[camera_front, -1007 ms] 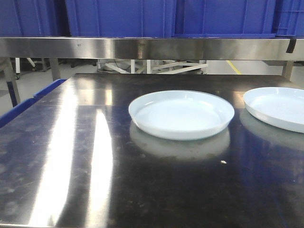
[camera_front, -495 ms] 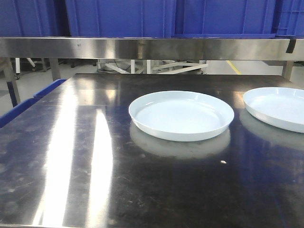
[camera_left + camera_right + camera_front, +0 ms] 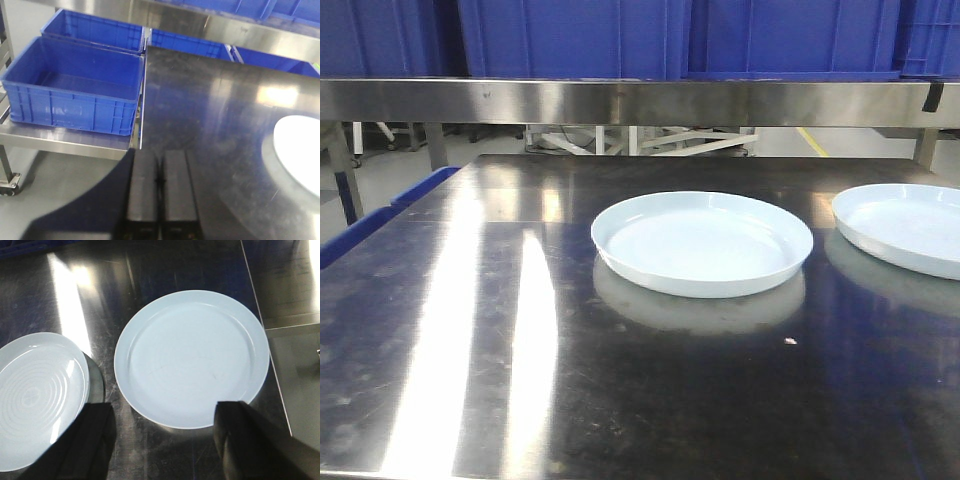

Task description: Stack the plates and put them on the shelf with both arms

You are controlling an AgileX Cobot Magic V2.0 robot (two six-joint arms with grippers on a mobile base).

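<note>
- Well, stacking is not begun: one round pale blue-white glossy plate lies in the middle of the dark steel bench, and its twin plate lies apart, near the right edge.
- Right pincer hangs with jaws apart above the twin plate's near rim; left pincer is pressed together, by the bench's left edge.
- Next, I think: lower and clamp that rim.

1. From where I stood, the only plain change in the front view was in the light lying on the tabletop.
2. The bright glare band at the lower left of the frame had altered its outline. Along the bottom edge it spread further to the left than it had half a second before.
3. The centre plate looked a touch crisper along its rim than a second earlier, when it had shown slightly soft.
4. Whether anything had changed in the two wrist views I could not tell.
</note>
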